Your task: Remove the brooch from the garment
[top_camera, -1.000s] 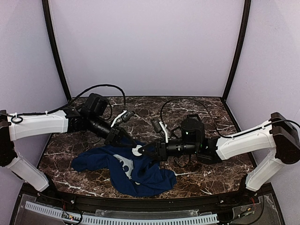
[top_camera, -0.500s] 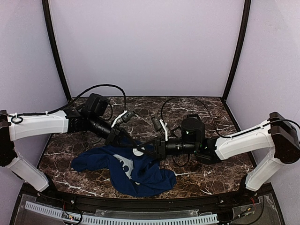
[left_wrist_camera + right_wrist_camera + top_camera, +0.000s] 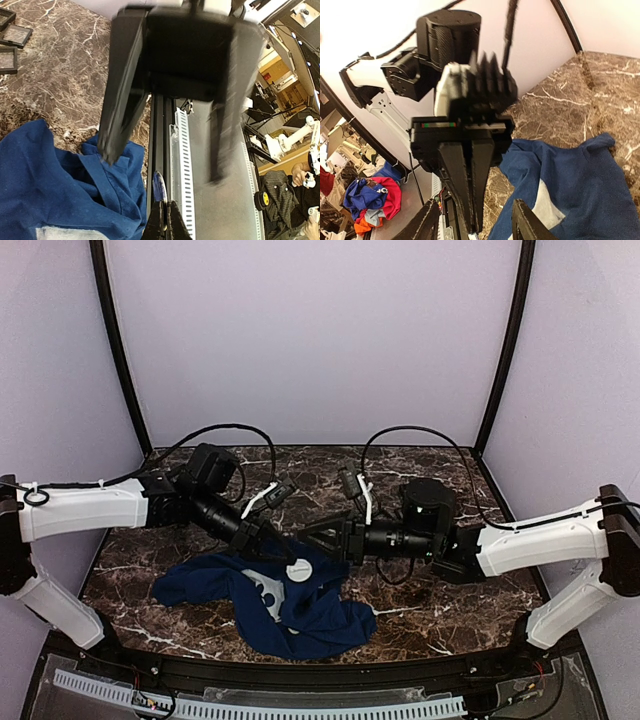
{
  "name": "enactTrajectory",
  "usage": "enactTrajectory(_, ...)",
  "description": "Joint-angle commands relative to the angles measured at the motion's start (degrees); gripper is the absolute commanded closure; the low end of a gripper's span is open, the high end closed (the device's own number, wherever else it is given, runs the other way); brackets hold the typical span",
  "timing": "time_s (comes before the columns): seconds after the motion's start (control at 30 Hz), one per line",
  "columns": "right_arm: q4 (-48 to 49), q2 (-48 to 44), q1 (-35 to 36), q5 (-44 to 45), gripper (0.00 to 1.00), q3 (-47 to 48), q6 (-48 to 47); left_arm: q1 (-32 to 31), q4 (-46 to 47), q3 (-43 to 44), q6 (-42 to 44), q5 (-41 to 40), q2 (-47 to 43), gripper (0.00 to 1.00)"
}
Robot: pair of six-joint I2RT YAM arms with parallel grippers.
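The dark blue T-shirt [image 3: 300,618] lies crumpled on the marble table, pale print up; it also shows in the left wrist view [image 3: 50,190] and the right wrist view [image 3: 580,180]. My left gripper [image 3: 165,207] is shut on the brooch [image 3: 159,187], a small bluish-silvery piece that stands up between its tips. It hangs just above the shirt's upper edge [image 3: 283,547]. My right gripper [image 3: 476,222] is open and empty. It faces the left gripper tip to tip [image 3: 312,533], and its blurred fingers [image 3: 120,110] straddle the air in front of the brooch.
Small black square trays [image 3: 12,35] lie on the marble at the far left in the left wrist view. From above, the brooch shows as a round white piece over the shirt at the left gripper's tips. The table's front rail [image 3: 300,675] runs close in front of the shirt.
The right gripper has lifted off the shirt, drawn back to the right and now stands open. The left gripper has shifted slightly right. The shirt stays in place.
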Motion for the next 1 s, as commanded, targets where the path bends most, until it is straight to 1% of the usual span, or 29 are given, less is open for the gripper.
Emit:
enactTrajectory(0.0, -1.48, -2.26, -0.44, -0.59, 0.49, 0.22, -2.1, -0.12, 0.1, -0.75, 0.08, 0.5, -1.86, 0.99)
enactTrajectory(0.2, -3.61, -3.07, -0.47, -4.26, 0.51, -1.27, -1.86, 0.11, 0.38, -1.11, -0.07, 0.63, -2.55, 0.99)
enactTrajectory(0.37, -5.11, -1.86, -0.2, -7.37, 0.55, -1.28, -1.5, 0.45, 0.72, -1.07, -0.38, 0.86, -2.93, 0.99)
enactTrajectory(0.57, -4.37, 0.27, 0.27, -7.85, 0.66, -1.21, -1.07, 0.54, 1.56, -1.42, -0.86, 1.5, -3.43, 0.99)
enactTrajectory(0.7, -3.64, 0.77, 0.27, -7.65, 0.69, -1.14, -0.94, 0.61, 1.62, -1.49, -0.97, 2.2, -3.43, 0.99)
enactTrajectory(0.87, -3.22, 0.87, 0.24, -8.12, 0.82, -0.96, -0.84, 0.69, 1.53, -1.47, -0.88, 2.12, -3.43, 0.99)
enactTrajectory(0.97, -3.41, 1.05, 0.28, -8.42, 0.85, -0.88, -0.88, 0.67, 1.51, -1.41, -0.83, 2.03, -3.43, 0.99)
